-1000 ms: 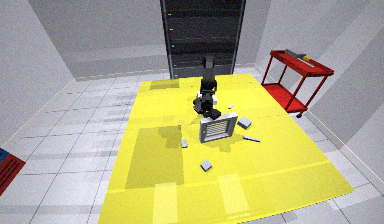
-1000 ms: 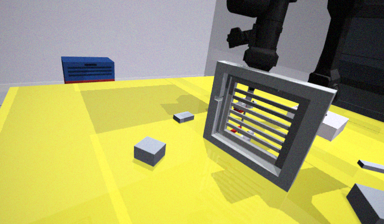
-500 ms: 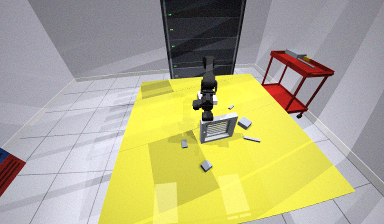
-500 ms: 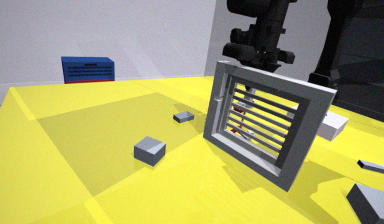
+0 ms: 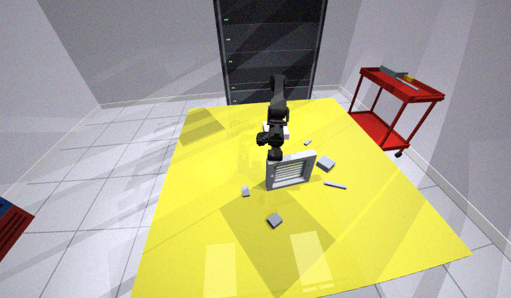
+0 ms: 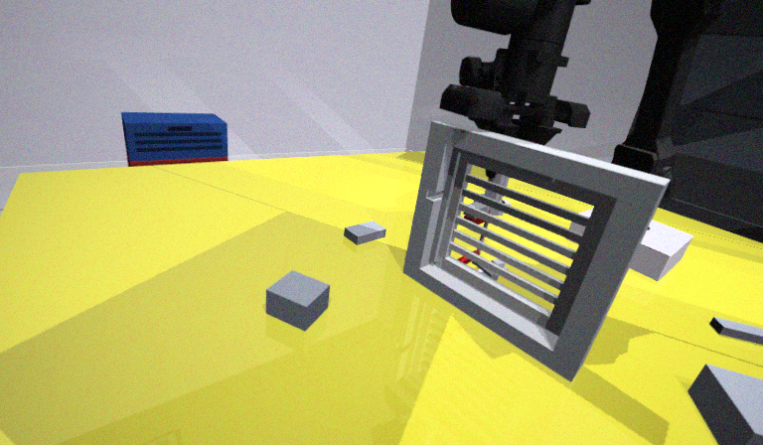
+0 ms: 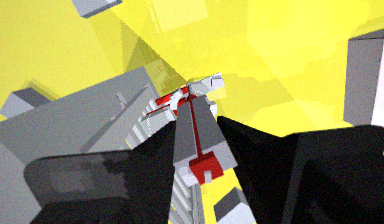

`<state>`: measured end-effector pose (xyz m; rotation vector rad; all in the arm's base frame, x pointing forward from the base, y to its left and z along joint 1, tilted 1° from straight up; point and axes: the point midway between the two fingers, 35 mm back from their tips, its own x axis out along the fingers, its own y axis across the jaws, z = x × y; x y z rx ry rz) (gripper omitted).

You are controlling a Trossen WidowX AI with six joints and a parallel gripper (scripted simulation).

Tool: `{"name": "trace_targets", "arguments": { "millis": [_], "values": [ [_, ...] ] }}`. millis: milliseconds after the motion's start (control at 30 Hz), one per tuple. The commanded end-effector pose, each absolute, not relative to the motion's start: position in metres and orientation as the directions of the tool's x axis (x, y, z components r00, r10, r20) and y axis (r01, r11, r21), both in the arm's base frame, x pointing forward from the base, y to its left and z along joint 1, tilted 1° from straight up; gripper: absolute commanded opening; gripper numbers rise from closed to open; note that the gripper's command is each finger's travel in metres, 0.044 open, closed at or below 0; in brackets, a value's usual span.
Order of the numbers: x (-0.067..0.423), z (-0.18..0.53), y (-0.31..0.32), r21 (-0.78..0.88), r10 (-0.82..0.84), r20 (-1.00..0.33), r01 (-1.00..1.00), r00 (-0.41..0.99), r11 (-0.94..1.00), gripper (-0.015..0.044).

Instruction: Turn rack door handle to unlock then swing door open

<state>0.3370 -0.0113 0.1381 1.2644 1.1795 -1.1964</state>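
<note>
The grey door frame (image 5: 310, 168) (image 6: 619, 271) (image 7: 65, 114) stands upright on the yellow table. The louvred door (image 6: 501, 294) appears within it in the exterior view; its exact angle is hard to tell. The upright handle (image 7: 210, 134), two grey plates with a narrow red strip between, stands on the side towards the arm. It is largely hidden by the frame and arm in the top view. My gripper (image 5: 269, 148) (image 6: 526, 135) (image 7: 197, 123) points down behind the frame, set aslant to it, with its fingers against both plates, shut on the handle.
Loose grey blocks lie around the frame: one in front (image 5: 274, 220) (image 6: 297, 299), a small one left (image 5: 245, 191) (image 6: 365, 232), one right (image 5: 325, 163) and a bar (image 5: 335, 185). A white box (image 6: 664, 246) is near the arm base. A red cart (image 5: 399, 86) stands beyond the table.
</note>
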Motion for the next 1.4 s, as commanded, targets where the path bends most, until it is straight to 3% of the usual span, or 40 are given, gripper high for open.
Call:
{"name": "trace_targets", "arguments": {
  "millis": [0, 100, 367, 600, 1000, 1367],
  "values": [
    [0.3370, 0.1382, -0.0127, 0.038, 0.016, -0.999, 0.998, 0.039, -0.046, 0.0228],
    [0.3370, 0.1382, -0.0127, 0.038, 0.016, -0.999, 0.998, 0.039, -0.046, 0.0290],
    [0.3370, 0.1382, -0.0127, 0.042, 0.016, -0.999, 0.961, 0.039, 0.272, 0.0290],
    [0.3370, 0.1382, -0.0128, 0.041, 0.016, -0.999, 0.812, 0.039, 0.582, 0.0290],
    [0.3369, 0.1383, -0.0129, 0.029, 0.016, -0.999, 0.346, 0.039, 0.938, 0.0290],
    [0.3370, 0.1383, -0.0129, 0.008, 0.016, -0.999, -0.190, 0.039, 0.982, 0.0290]
  ]
}}
